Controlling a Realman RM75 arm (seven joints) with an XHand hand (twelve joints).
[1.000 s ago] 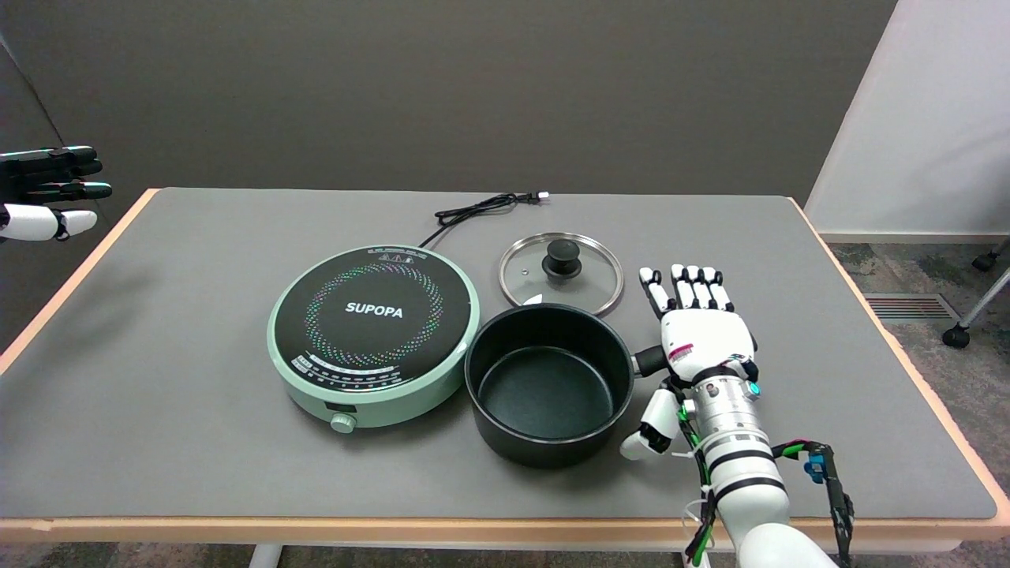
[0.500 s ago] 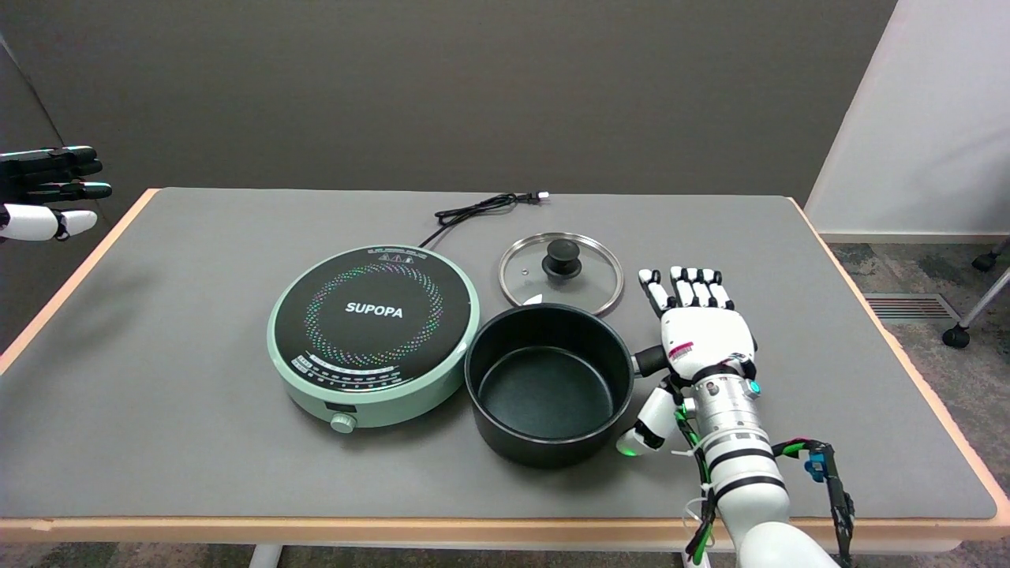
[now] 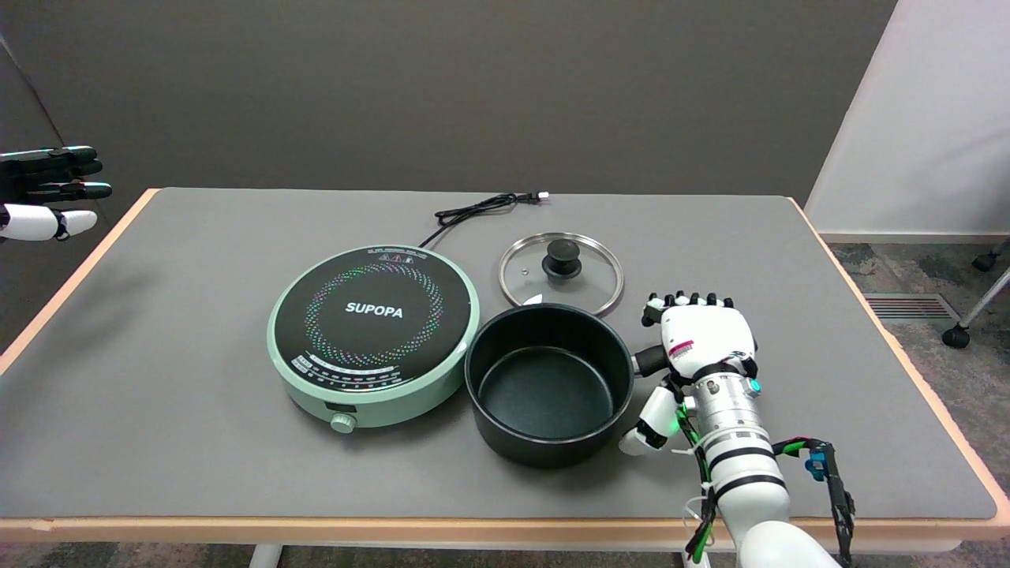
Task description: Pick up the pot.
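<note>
Since half a second ago the right hand's [image 3: 698, 339] fingers [image 3: 685, 300] have curled down from straight out; the pot has not moved. The pot [image 3: 548, 384] sits upright and open on the table [image 3: 197, 457], its short black handle [image 3: 649, 360] sticking out toward the hand. The hand lies over that handle, fingers bent downward over it, thumb [image 3: 652, 422] spread out just beside the pot's wall on its near right. Cannot tell whether the fingers actually grip the handle or just hang closed above it. Just left of the pot, near touching, is a round green cooktop [image 3: 374, 331]. Directly behind the pot lies a glass lid [image 3: 561, 273], flat, knob up. A black cord [image 3: 481, 208] runs off behind the cooktop, well behind the pot.
</note>
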